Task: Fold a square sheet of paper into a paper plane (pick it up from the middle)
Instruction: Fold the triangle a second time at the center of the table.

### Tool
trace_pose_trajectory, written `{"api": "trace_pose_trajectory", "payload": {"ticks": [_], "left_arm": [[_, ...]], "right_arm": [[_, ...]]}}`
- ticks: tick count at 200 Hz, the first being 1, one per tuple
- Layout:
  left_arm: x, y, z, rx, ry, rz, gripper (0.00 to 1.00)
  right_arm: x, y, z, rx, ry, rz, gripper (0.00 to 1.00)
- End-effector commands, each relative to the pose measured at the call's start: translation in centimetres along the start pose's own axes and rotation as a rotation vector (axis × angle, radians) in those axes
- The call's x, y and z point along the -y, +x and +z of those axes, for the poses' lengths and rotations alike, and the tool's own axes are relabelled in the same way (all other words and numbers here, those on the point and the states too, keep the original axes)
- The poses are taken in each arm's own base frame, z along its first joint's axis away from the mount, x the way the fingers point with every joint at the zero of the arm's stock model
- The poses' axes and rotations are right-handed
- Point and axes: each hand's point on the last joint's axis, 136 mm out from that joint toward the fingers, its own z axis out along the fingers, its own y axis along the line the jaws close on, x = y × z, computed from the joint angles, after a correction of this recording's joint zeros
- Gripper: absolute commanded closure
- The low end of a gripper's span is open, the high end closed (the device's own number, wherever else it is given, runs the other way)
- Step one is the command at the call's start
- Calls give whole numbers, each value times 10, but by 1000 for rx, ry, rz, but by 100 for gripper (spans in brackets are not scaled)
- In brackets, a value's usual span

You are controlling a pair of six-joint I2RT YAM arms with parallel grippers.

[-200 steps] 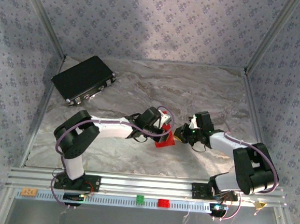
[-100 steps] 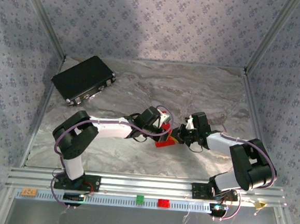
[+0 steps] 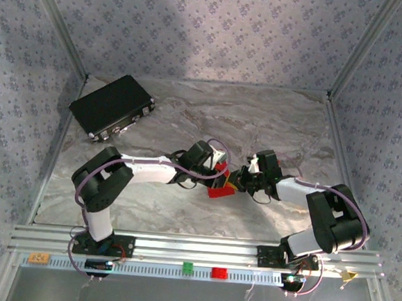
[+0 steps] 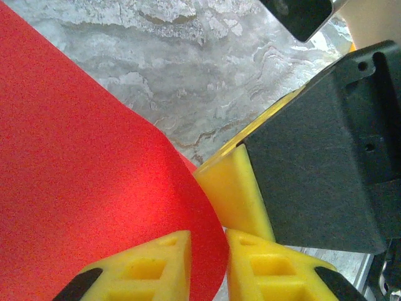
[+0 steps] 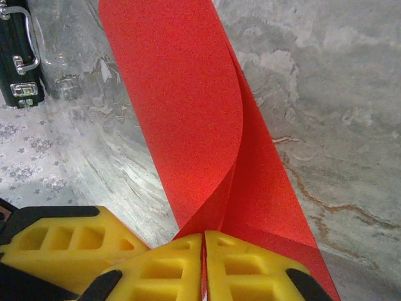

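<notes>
The square sheet of paper (image 3: 219, 189) is bright red, bent into a curl and partly folded, and held low over the marble table between both arms. My right gripper (image 3: 234, 183) is shut on its lower fold (image 5: 182, 94), and the right wrist view shows the yellow fingertips (image 5: 203, 266) pressed together on it. My left gripper (image 3: 221, 172) is open. Its fingertips (image 4: 208, 269) stand apart, and the paper's curved edge (image 4: 75, 157) passes loosely through the gap. A yellow finger (image 4: 235, 188) of the right gripper sits right in front of the left one.
A big flat black box (image 3: 112, 106) lies at the table's back left and also appears in the right wrist view (image 5: 19, 50). A small red block (image 3: 218, 272) and a green one (image 3: 187, 267) sit on the front rail. Patterned walls enclose the table.
My right gripper has moved left, closing in on the left gripper and the paper. The left wrist has shifted slightly left. The paper stays between them.
</notes>
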Motion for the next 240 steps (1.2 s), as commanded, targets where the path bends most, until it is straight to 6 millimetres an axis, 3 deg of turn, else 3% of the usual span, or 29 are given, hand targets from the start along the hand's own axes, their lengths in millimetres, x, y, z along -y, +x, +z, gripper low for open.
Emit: {"api": "trace_pose_trajectory", "payload": {"ticks": [1,89,139,212,240], "left_arm": [[2,2,3,-10,26,-13,78],[-6,3,6,-17,-1,-20,83],[-8,3,5,-17,1,-27,95],[-16,6,-3,-27,15,-31,100],[-16,7,-3,-45,29,-29,100]], "right_arm": [[2,4,2,-22,-2,17,90],[2,5,2,-24,-6,19,90],[6,5,1,-22,4,25,90],[22,2,4,-19,123,12,89],[43,14,6,-71,281,-2,91]]}}
